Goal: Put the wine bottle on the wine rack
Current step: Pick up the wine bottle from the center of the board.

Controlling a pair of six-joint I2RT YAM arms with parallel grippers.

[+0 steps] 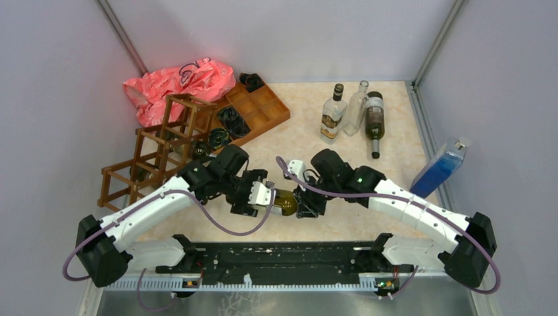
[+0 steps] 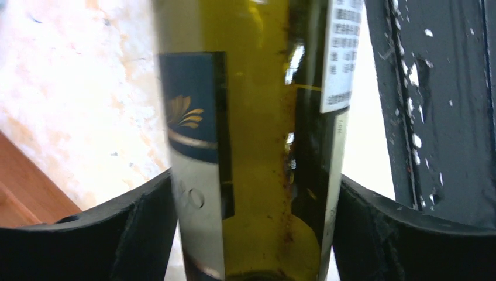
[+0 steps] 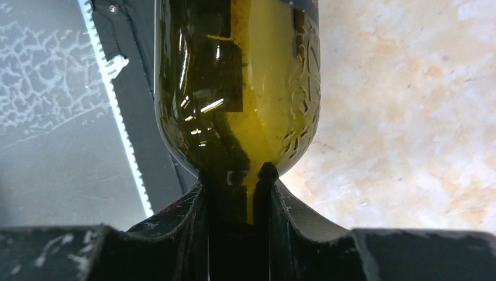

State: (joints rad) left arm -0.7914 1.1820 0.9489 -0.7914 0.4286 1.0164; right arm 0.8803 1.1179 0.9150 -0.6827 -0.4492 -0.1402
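Note:
The wine bottle (image 1: 285, 201) is olive-green glass with a dark blue label. It lies horizontally just above the table's near edge, held by my right gripper. My left gripper (image 1: 272, 197) is opening around the bottle's wide body (image 2: 257, 146), and both black fingers (image 2: 140, 234) are at its sides. My right gripper (image 1: 304, 203) is shut on the bottle's thin neck just below the shoulder (image 3: 234, 88), fingers (image 3: 292, 216) tight on either side. The dark brown wine rack (image 1: 161, 148) stands at the left, behind my left arm.
An orange-brown compartmented tray (image 1: 253, 108) and a pink plastic bag (image 1: 177, 82) sit behind the rack. Three other bottles (image 1: 357, 105) are at the back right. A blue bottle (image 1: 439, 164) leans on the right wall. The black base rail (image 1: 283, 260) runs along the near edge.

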